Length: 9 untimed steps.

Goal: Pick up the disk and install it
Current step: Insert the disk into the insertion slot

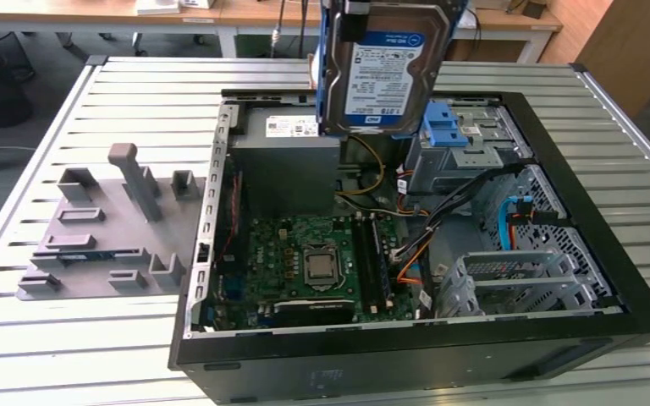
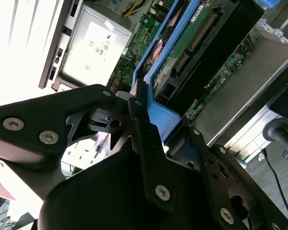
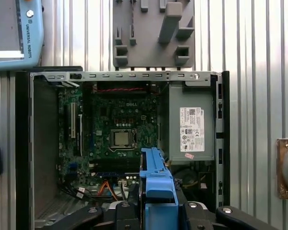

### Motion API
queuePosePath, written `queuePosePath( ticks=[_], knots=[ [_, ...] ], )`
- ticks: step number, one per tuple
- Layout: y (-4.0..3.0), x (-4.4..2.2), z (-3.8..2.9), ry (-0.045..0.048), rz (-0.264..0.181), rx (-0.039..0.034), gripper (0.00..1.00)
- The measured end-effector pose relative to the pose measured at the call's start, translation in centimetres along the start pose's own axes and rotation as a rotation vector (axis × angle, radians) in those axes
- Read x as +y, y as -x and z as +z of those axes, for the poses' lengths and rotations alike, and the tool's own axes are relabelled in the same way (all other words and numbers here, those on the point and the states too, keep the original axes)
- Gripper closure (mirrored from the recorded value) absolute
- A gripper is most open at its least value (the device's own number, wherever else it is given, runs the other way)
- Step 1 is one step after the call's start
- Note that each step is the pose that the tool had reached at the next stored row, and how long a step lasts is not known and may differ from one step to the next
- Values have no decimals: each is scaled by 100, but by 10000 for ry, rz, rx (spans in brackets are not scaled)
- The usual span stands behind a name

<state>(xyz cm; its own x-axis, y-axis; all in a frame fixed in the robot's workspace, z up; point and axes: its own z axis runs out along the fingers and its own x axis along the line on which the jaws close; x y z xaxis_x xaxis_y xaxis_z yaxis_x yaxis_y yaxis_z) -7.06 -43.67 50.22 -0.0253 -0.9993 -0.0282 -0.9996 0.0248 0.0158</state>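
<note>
1. I see the gripper [image 2: 159, 114] clamped on the disk [image 2: 182, 52], gripping its blue carrier edge.
2. Disk's white-and-blue label faces the outside camera.
3. Grey power supply [image 2: 93, 45] lies beyond it.

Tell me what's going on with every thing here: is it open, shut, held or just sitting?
disk, held upright in the air above the case, not installed yet.
tool, shut on the disk.
computer case, lying on its side, cover off, insides showing.
power supply box, fitted inside the case.
grey holder, lying flat on the table beside the case.
</note>
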Motion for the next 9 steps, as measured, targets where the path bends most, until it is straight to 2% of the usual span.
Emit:
queuePosePath(
  ticks=[9],
  knots=[
    [-163,-4,1,0,-1,-1,63]
  ],
)
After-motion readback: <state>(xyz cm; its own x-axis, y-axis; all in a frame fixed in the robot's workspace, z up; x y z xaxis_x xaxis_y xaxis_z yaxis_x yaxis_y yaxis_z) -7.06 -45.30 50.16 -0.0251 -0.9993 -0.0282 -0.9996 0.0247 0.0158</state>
